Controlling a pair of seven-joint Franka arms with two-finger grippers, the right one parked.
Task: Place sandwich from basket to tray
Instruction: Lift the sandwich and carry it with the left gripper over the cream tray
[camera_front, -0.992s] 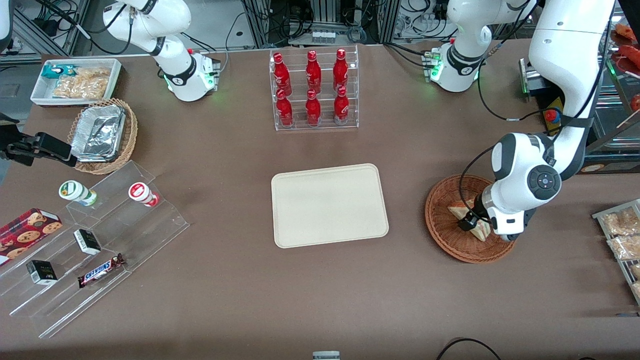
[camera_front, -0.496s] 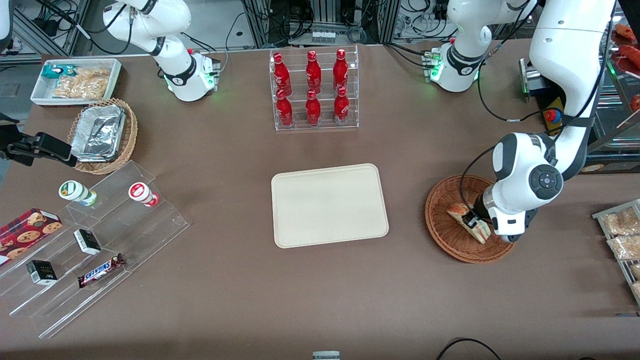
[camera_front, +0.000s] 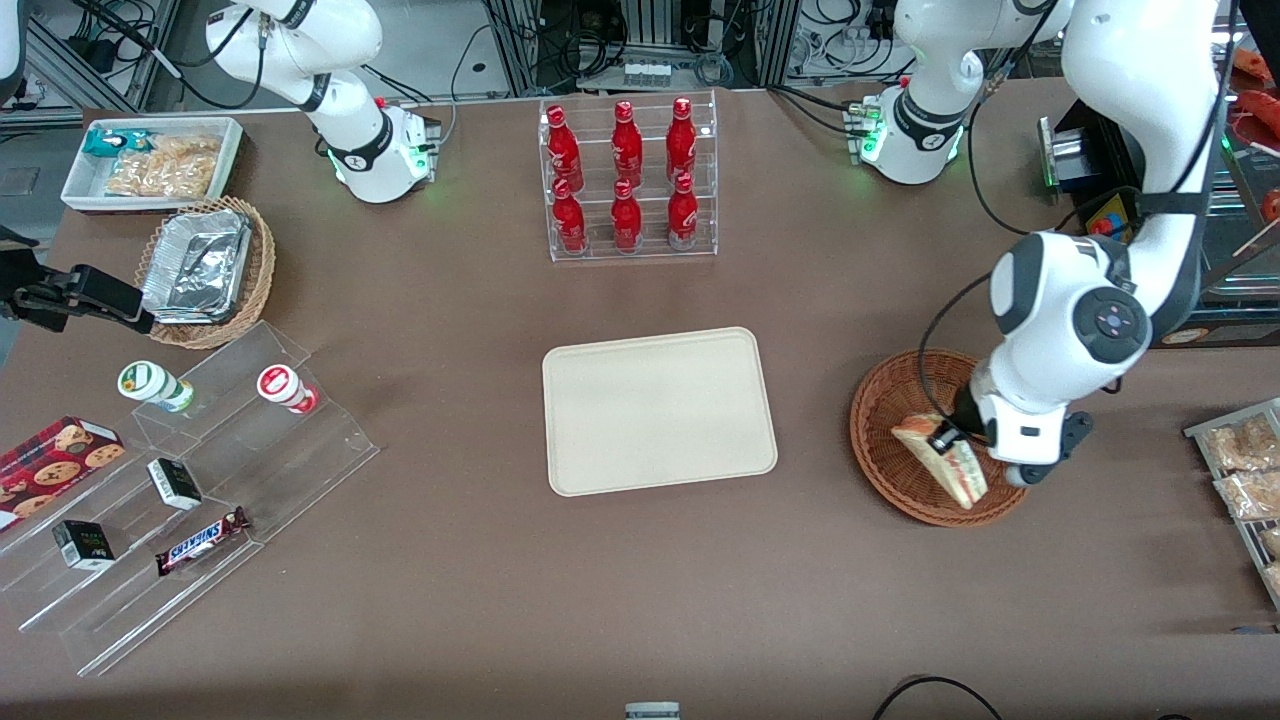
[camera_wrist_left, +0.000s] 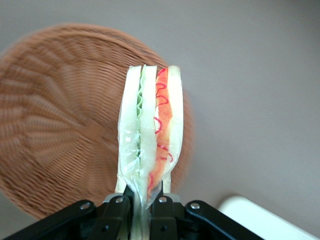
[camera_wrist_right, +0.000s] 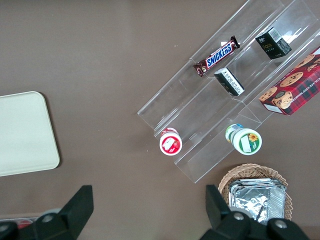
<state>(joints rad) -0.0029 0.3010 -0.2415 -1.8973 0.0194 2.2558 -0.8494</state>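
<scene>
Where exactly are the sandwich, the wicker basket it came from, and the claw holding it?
sandwich (camera_wrist_left: 150, 130): left wrist view, on its striped filling edge.
basket (camera_front: 885, 420): front view, on its bare woven floor.
gripper (camera_wrist_left: 146, 202): left wrist view, between the fingertips pinching the sandwich, above the basket.

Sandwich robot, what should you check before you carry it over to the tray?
1. Gripper holding the sandwich: ok, jaws pinched on its corner.
2. Sandwich lifted off the basket: ok, it hangs above the weave.
3. Sandwich in one piece: ok, layers together.
4. Tray has room: ok, nothing lies on it.
5. Way from basket to tray: ok, only bare table between.
6. Grip firm enough for the trip: cannot tell.
</scene>
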